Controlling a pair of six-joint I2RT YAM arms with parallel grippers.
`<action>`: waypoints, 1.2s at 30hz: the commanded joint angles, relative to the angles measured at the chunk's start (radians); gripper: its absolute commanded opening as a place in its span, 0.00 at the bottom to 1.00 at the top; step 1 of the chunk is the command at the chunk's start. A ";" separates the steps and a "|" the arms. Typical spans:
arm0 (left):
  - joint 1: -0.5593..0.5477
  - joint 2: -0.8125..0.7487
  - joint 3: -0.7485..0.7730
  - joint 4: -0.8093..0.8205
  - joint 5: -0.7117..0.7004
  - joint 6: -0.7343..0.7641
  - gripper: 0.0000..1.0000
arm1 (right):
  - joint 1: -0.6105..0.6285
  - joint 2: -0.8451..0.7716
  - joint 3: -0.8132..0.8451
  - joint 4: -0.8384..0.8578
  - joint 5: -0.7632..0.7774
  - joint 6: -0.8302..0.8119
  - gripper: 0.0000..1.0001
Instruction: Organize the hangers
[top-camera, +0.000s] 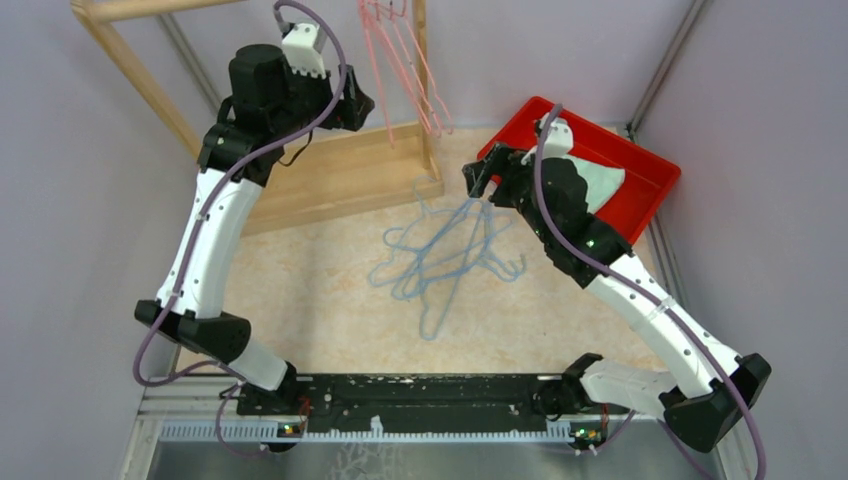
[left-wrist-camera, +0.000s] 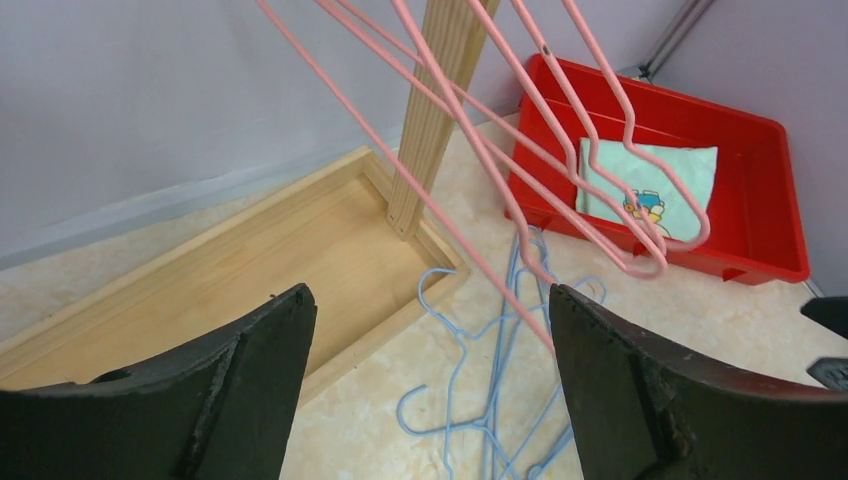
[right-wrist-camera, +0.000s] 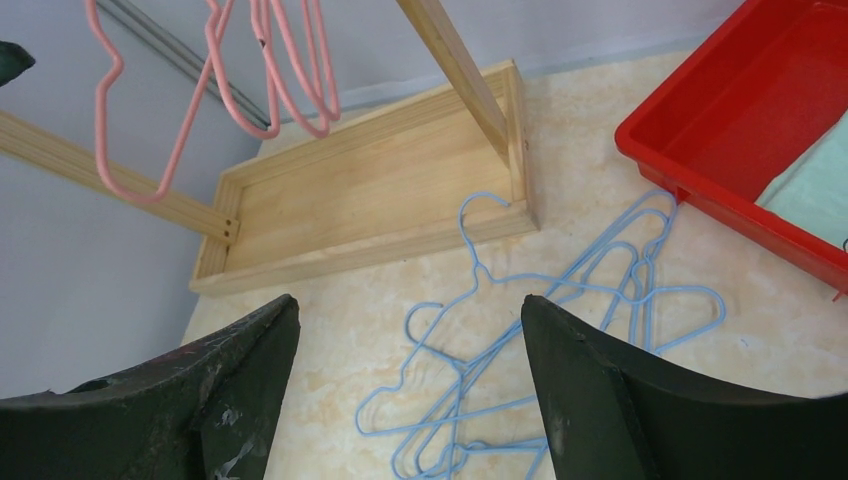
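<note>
Light blue hangers (top-camera: 450, 255) lie tangled on the worktop (top-camera: 330, 295) below the right jaws, wide apart and empty; farther back the left jaws, likewise wide and empty, sit beside pink hangers (top-camera: 405, 70) hanging at the wooden rack (top-camera: 320, 165), so the blue ones seem left to hang

Top camera overhead; wrist cameras angled down, sharing blue hangers (right-wrist-camera: 468, 372), red tray (right-wrist-camera: 730, 110).

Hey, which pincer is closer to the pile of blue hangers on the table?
Right. The right pincer is over the far edge of the blue hangers; the left pincer is off to their far left, beside the pink hangers hanging on the wooden rack.
</note>
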 joint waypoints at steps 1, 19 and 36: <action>-0.002 -0.093 -0.071 0.036 0.058 -0.022 0.92 | -0.017 0.004 -0.007 -0.023 0.007 -0.012 0.82; -0.002 -0.521 -0.814 0.104 0.118 -0.068 0.88 | -0.174 0.324 -0.105 -0.051 -0.319 0.145 0.58; -0.005 -0.355 -1.065 0.470 0.351 0.062 0.83 | -0.217 0.617 0.147 0.012 -0.387 0.327 0.59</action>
